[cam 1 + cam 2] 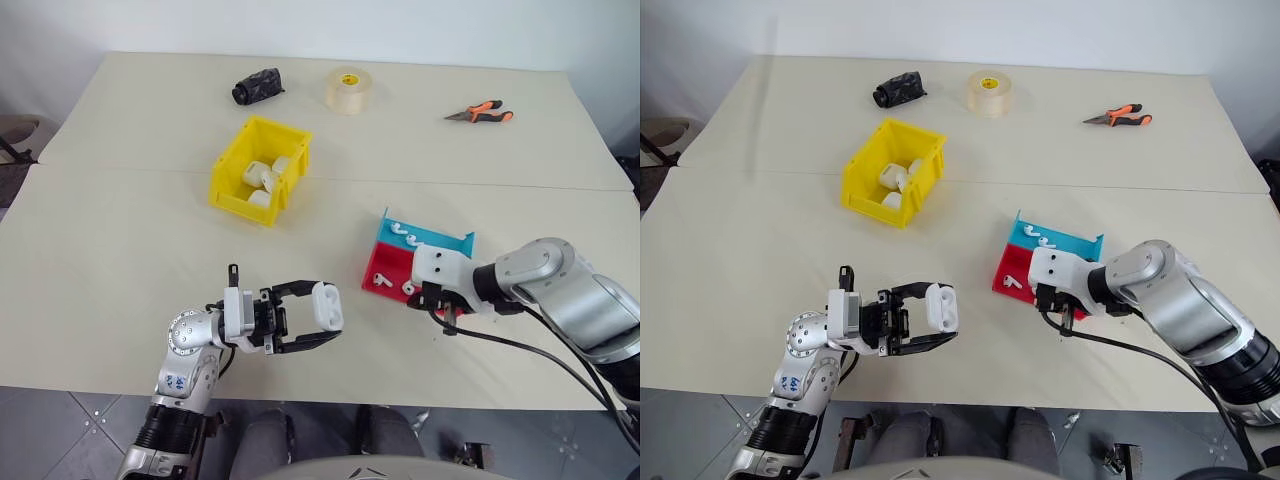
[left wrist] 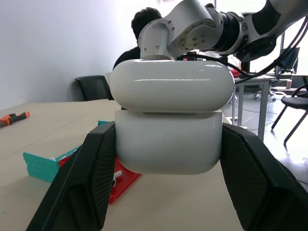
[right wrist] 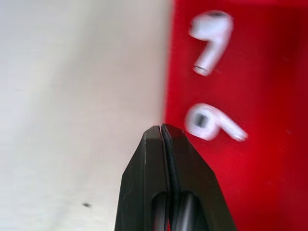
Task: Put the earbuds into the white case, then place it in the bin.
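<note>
Near the table's front edge, the left gripper (image 1: 318,322) clamps the small glossy white rounded plastic case (image 1: 328,306), lid ajar, its arm level and pointing right. Over the flat red-and-blue tray (image 1: 1015,262), the right gripper (image 3: 163,129), pinched empty, angles down beside two tiny white stemmed earbuds (image 3: 211,121). It should reopen, centre on one stem, then close gently. Beyond stands the bright yellow rectangular plastic bin (image 1: 230,165).

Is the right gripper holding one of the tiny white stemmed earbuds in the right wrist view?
No: the right gripper is shut on nothing, and two tiny white stemmed earbuds lie loose on the flat red tray.
</note>
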Controlling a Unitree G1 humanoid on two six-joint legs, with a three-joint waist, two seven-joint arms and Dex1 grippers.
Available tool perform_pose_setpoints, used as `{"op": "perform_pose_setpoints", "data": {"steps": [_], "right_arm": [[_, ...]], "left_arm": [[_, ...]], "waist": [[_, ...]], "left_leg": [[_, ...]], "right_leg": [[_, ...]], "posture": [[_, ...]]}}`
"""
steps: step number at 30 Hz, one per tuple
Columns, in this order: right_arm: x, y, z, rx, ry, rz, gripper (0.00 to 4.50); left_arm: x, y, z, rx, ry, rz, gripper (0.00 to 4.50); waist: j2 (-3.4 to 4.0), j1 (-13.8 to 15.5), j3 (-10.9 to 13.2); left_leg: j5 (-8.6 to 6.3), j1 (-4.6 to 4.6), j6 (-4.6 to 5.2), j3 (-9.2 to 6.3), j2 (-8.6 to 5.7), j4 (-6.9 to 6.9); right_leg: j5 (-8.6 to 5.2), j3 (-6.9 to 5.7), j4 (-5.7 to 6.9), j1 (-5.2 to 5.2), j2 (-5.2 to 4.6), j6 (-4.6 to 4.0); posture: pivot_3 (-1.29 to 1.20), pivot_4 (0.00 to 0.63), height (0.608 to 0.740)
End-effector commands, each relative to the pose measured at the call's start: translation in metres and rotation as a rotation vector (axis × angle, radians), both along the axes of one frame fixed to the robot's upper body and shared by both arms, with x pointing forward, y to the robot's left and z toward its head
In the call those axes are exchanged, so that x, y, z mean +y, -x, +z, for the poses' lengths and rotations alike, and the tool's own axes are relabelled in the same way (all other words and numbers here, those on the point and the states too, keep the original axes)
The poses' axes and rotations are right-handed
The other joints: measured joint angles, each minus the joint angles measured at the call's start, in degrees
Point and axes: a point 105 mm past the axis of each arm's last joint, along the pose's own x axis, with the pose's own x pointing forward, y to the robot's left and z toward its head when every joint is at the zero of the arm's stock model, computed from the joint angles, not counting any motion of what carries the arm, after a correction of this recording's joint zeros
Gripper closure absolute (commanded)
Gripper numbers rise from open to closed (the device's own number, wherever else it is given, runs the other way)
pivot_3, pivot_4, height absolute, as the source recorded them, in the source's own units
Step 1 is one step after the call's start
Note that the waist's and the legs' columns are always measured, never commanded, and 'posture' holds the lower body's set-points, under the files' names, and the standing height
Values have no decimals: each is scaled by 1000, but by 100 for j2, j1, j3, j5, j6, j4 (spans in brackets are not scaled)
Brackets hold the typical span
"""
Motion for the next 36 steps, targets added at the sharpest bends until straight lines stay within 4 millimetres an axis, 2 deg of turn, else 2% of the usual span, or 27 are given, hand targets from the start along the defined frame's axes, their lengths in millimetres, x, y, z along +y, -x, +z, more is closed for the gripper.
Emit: {"op": "perform_pose_setpoints", "data": {"steps": [1,5,10,19,29,36], "right_arm": [[4,3,10,-35,-14,33,4453],[-7,2,15,-45,22,13,4453],[-16,-10,23,-95,49,-42,4453],[-9,-27,19,-152,42,-83,4453],[5,-19,17,-121,19,-39,4453],[4,-12,16,-89,33,-26,4453]], "left_arm": [[-4,5,7,-29,22,-14,1704],[-4,5,7,-27,21,-17,1704],[-4,4,7,-29,21,-16,1704],[-5,4,7,-29,24,-18,1704],[-4,3,7,-30,22,-7,1704],[-4,3,7,-31,23,-6,1704]], "waist": [[0,2,0],[0,9,0],[0,-10,0],[0,-4,0],[0,-9,0],[0,-6,0]], "left_leg": [[0,0,0,0,0,0],[0,-1,0,-1,-1,0],[0,1,0,0,1,-1],[0,0,0,0,0,-1],[0,0,0,0,0,-1],[0,0,0,-1,0,-1]], "right_leg": [[0,0,0,0,0,0],[0,0,0,0,0,0],[0,0,0,0,0,0],[0,0,0,0,0,0],[0,0,0,0,0,0],[0,-1,0,0,0,0]], "posture": [[0,150,740],[0,150,740],[0,150,740],[0,150,740],[0,150,740],[0,150,740]]}}
